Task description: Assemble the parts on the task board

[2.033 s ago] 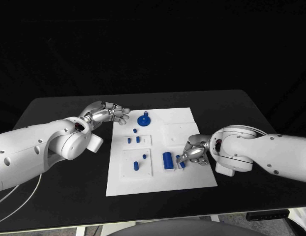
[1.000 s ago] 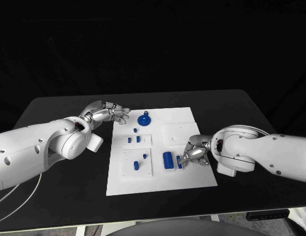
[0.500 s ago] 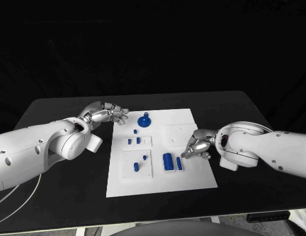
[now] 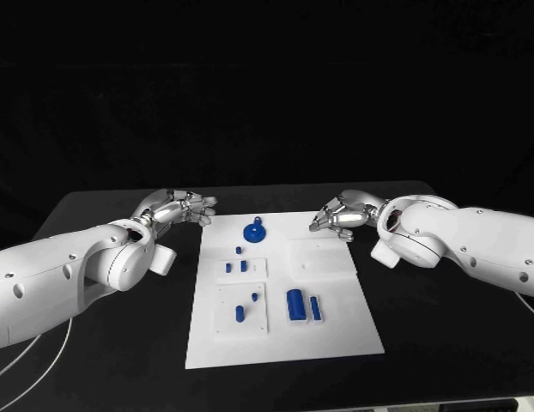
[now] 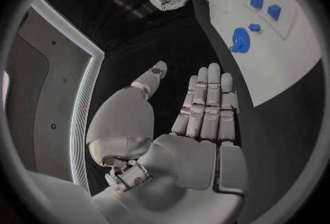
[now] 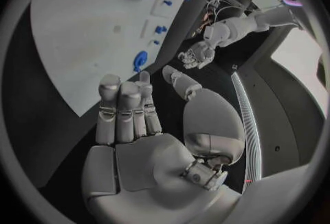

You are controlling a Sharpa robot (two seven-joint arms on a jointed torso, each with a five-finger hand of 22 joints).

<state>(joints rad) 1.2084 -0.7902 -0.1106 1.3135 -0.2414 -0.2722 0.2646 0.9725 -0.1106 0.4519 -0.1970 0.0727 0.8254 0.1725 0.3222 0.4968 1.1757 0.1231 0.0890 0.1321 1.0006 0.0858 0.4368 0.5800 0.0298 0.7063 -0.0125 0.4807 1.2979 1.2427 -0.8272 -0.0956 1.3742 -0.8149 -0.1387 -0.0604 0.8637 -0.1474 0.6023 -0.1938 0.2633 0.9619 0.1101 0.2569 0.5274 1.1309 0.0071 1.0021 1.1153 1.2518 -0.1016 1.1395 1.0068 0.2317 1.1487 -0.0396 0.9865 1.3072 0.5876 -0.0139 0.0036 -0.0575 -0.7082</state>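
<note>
1. Since the earlier pictures the right hand (image 4: pixel 345 212) has left the long blue pieces near the board's front right and moved to the board's far right corner; the left hand (image 4: pixel 180 206) has stayed beside the far left corner.
2. Head view: the white task board (image 4: pixel 342 322) lies mid-table. On it are a round blue knob (image 4: pixel 255 231) at the far end, small blue pegs (image 4: pixel 233 266) on a raised plate, two more pieces (image 4: pixel 245 307) on a nearer plate, and two long blue bars (image 4: pixel 303 305) side by side. All the parts lie on the board, apart from both hands.
3. Left wrist view: the left hand (image 5: pixel 199 119) holds nothing, fingers straight and side by side, thumb apart; the knob (image 5: pixel 240 40) lies beyond the fingertips.
4. Right wrist view: the right hand (image 6: pixel 131 125) is empty too, fingers extended over the board's edge, thumb spread.
5. No writing can be read.
</note>
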